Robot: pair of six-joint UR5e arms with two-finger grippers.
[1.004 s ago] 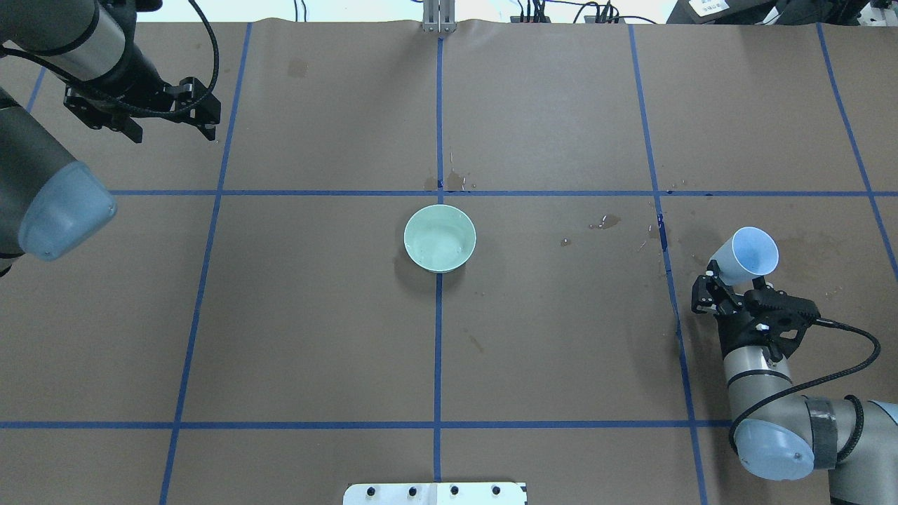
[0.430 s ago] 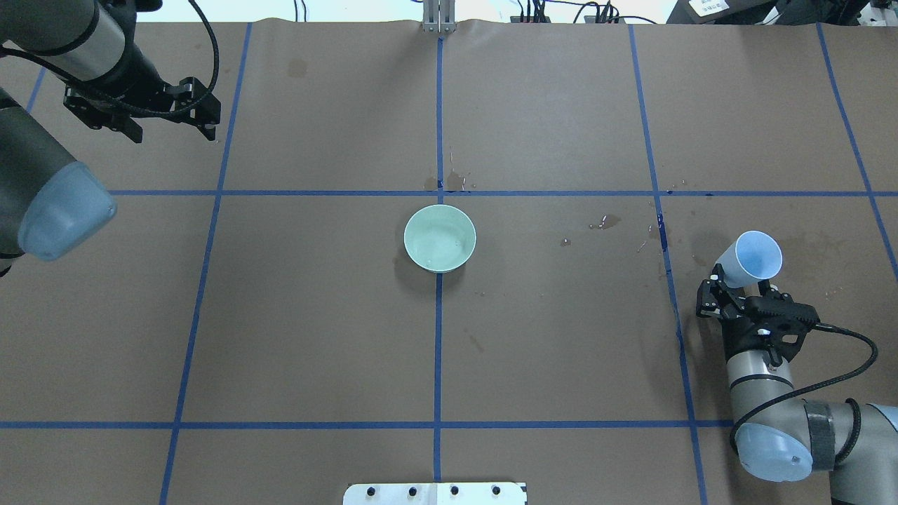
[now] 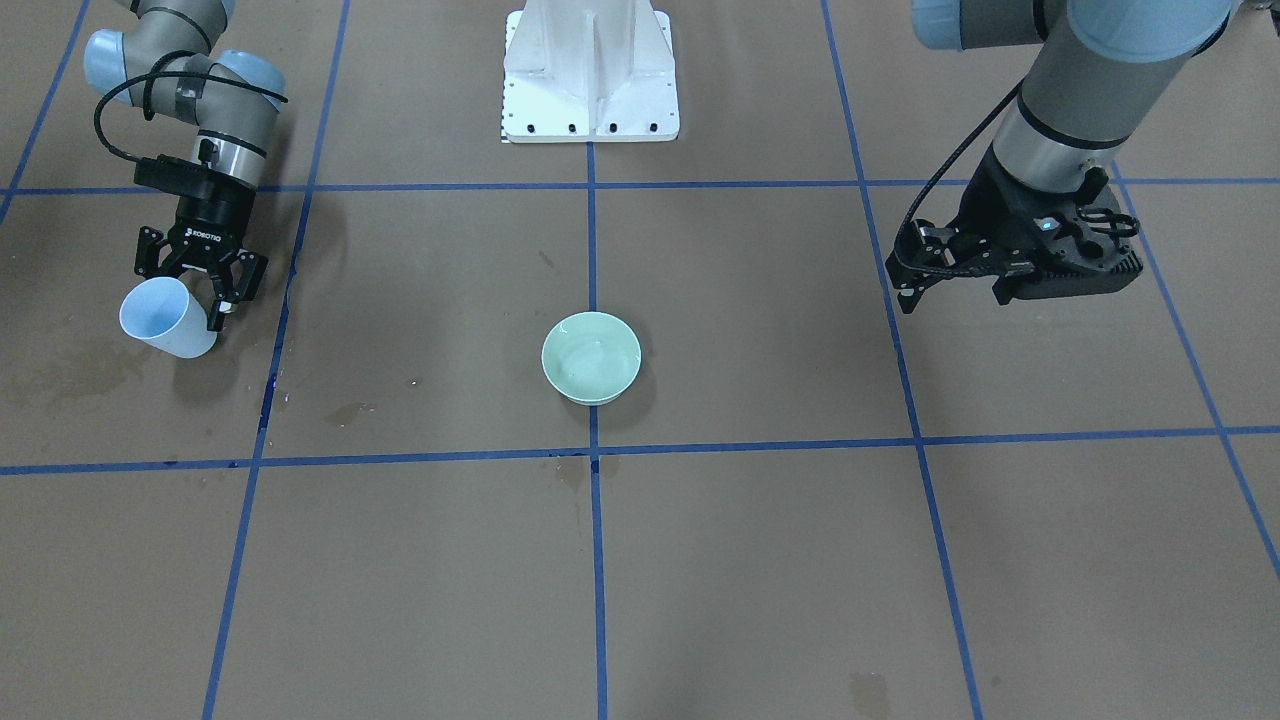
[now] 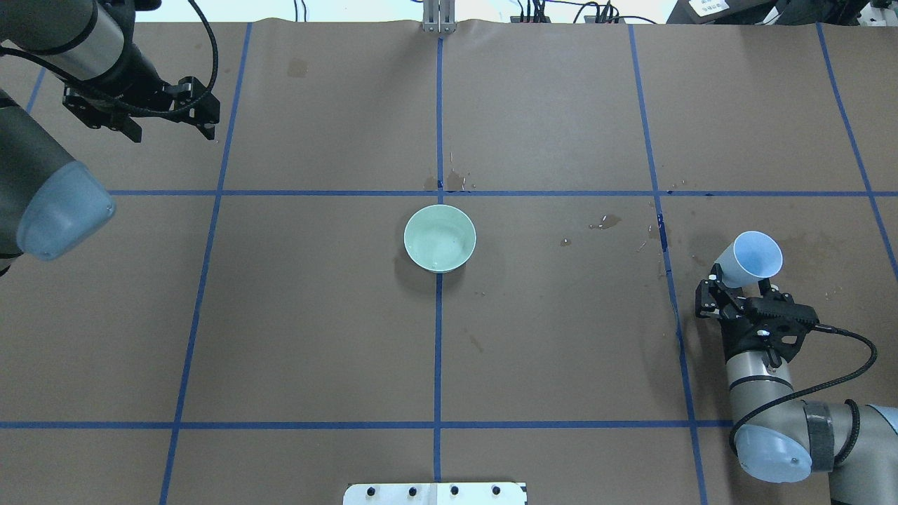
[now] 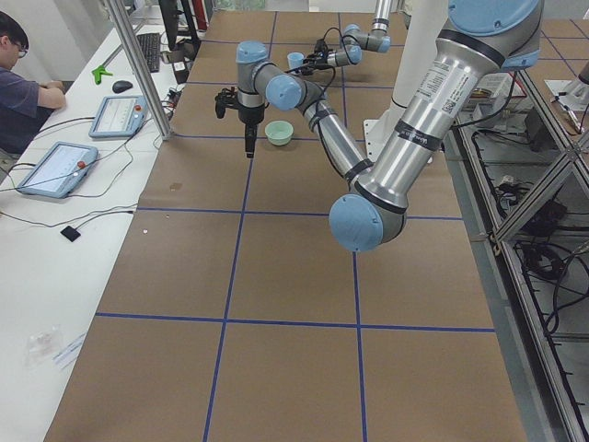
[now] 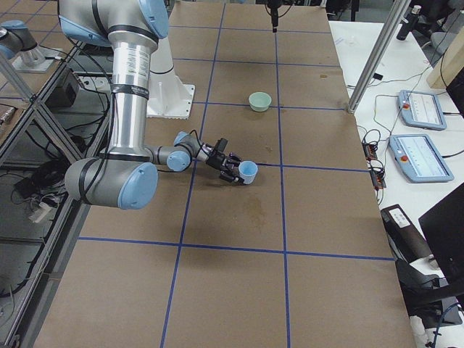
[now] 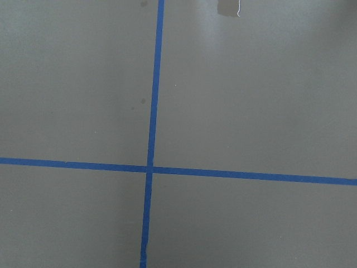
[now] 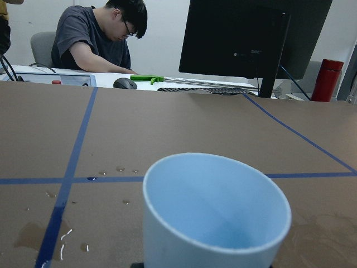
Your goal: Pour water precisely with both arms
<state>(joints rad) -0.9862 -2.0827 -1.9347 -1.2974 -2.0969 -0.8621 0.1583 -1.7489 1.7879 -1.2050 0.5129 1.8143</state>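
A pale green bowl [image 4: 440, 238] stands at the table's centre, also in the front view [image 3: 590, 357]. Water [image 4: 436, 247] shows in it only as faint glints. My right gripper [image 4: 738, 286] is opening around a light blue cup [image 4: 751, 258] low over the table at the right, seen from the front too [image 3: 168, 318]. In the right wrist view the cup [image 8: 215, 209] fills the foreground and I see no water in it. My left gripper [image 4: 172, 126] is open and empty, high over the far left of the table, away from the bowl.
Wet stains [image 4: 605, 222] mark the brown paper between the bowl and the cup, and more lie behind the bowl [image 4: 449, 182]. The white pedestal [image 3: 590, 70] stands at the robot's side. An operator [image 5: 23, 87] and tablets [image 5: 120, 115] are at the far side.
My right gripper has lowered the blue cup and drawn it slightly back toward the robot, then begun to open. The left arm has barely moved.
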